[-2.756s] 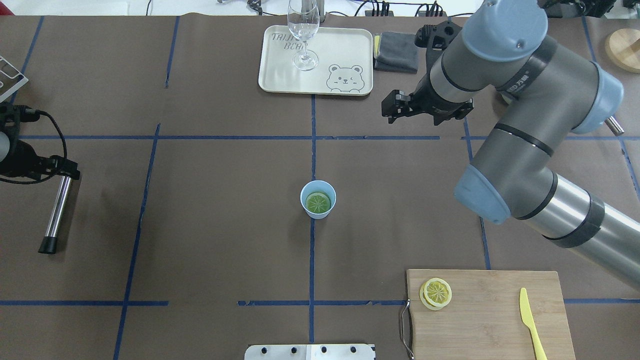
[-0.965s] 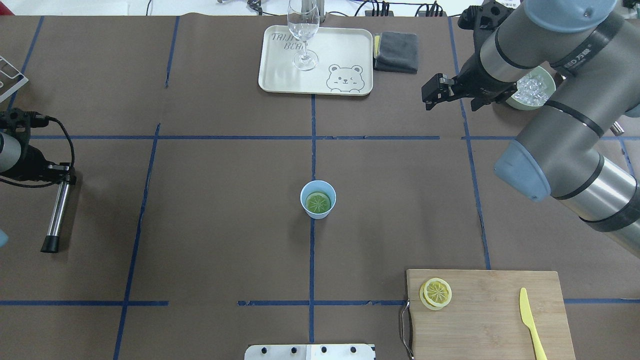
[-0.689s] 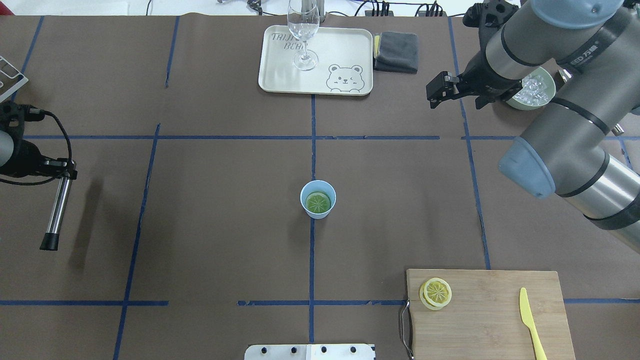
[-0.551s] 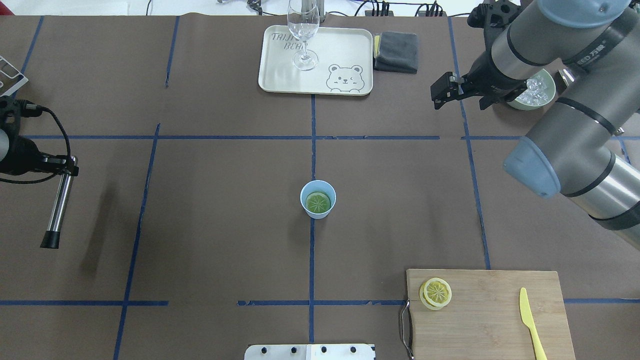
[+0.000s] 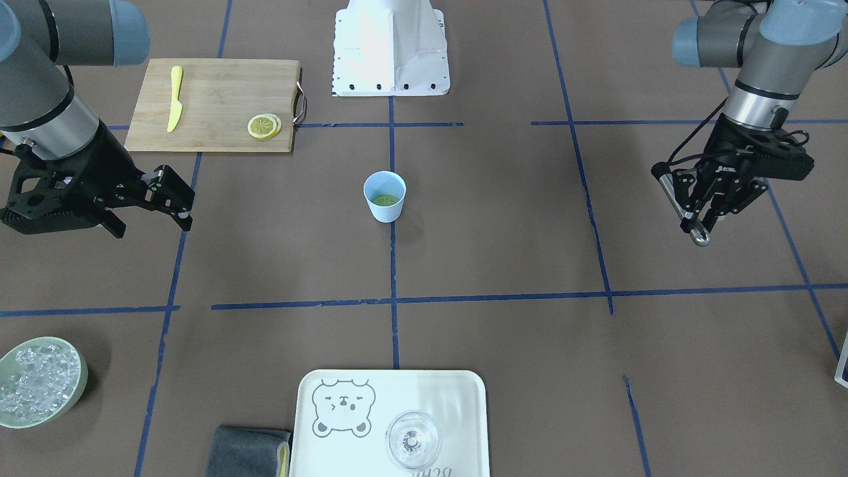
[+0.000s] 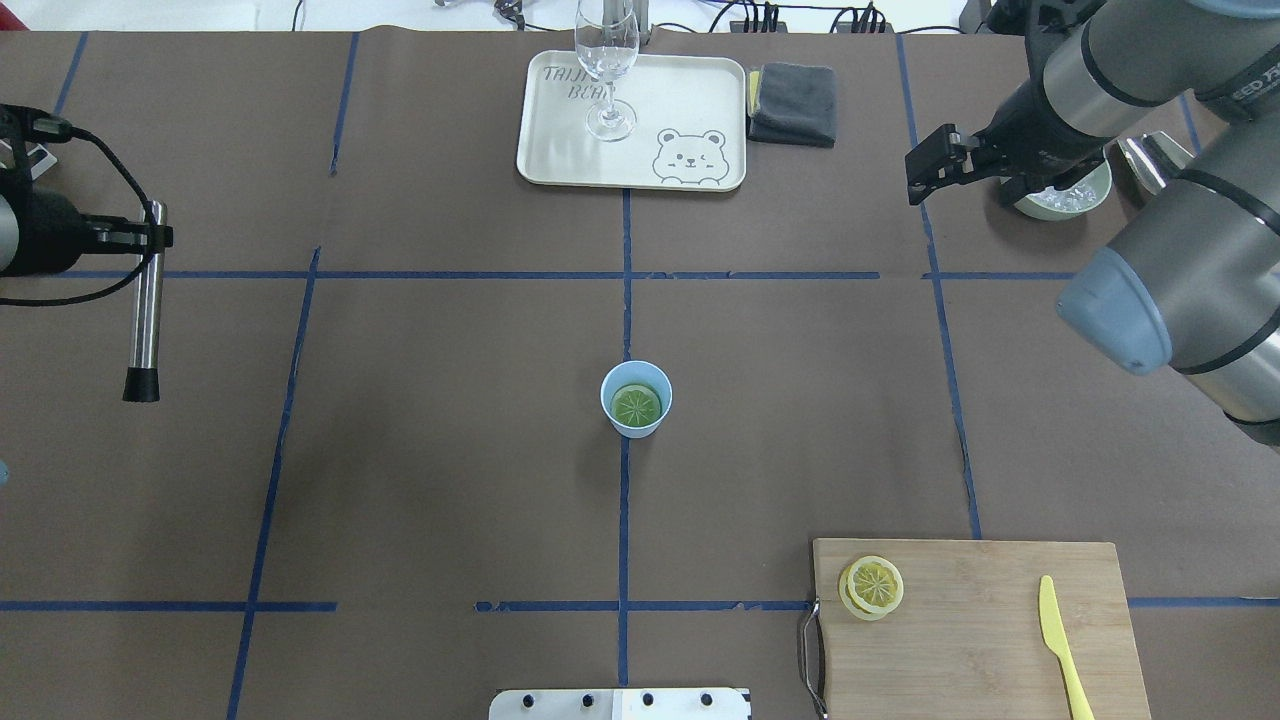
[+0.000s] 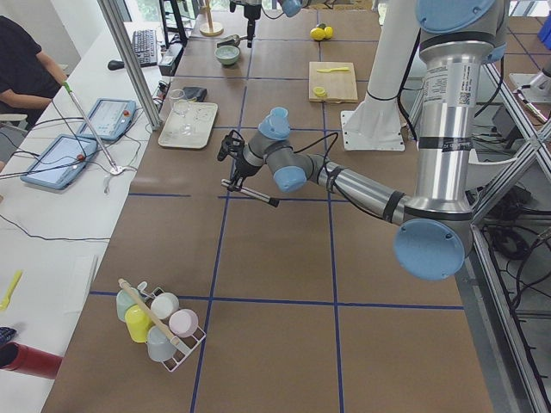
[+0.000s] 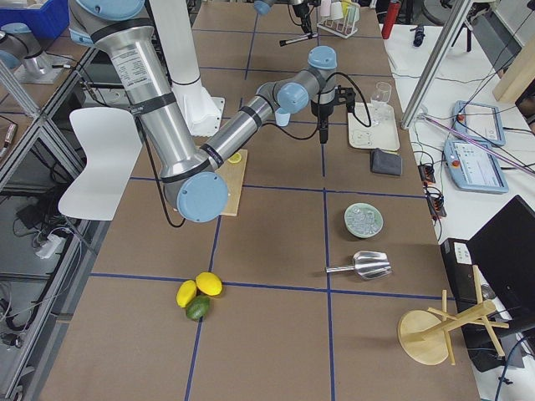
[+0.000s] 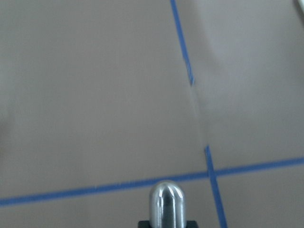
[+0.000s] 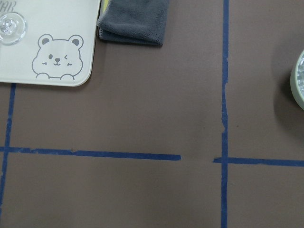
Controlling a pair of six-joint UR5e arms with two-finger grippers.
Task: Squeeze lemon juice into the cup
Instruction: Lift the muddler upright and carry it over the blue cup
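The pale-blue cup (image 6: 636, 400) stands upright at the table's middle, also in the front view (image 5: 384, 197). A lemon slice (image 6: 637, 405) lies flat inside it, looking greenish. Two more lemon slices (image 6: 873, 586) lie on the cutting board (image 6: 980, 650). My right gripper (image 6: 915, 180) is open and empty, far right of the cup near the ice bowl (image 6: 1065, 197); it also shows in the front view (image 5: 187, 211). My left gripper (image 6: 150, 237) is shut on a metal rod (image 6: 147, 300) with a black tip, far left of the cup.
A cream tray (image 6: 700, 90) with a clear glass (image 6: 608, 70) sits at the far middle, a grey cloth (image 6: 793, 103) beside it. A yellow knife (image 6: 1060, 640) lies on the board. A metal scoop (image 8: 364, 266) lies past the bowl.
My right arm has drawn back to the far right, away from the cup. My left gripper has carried the rod toward the far side. The cup and slice have not moved.
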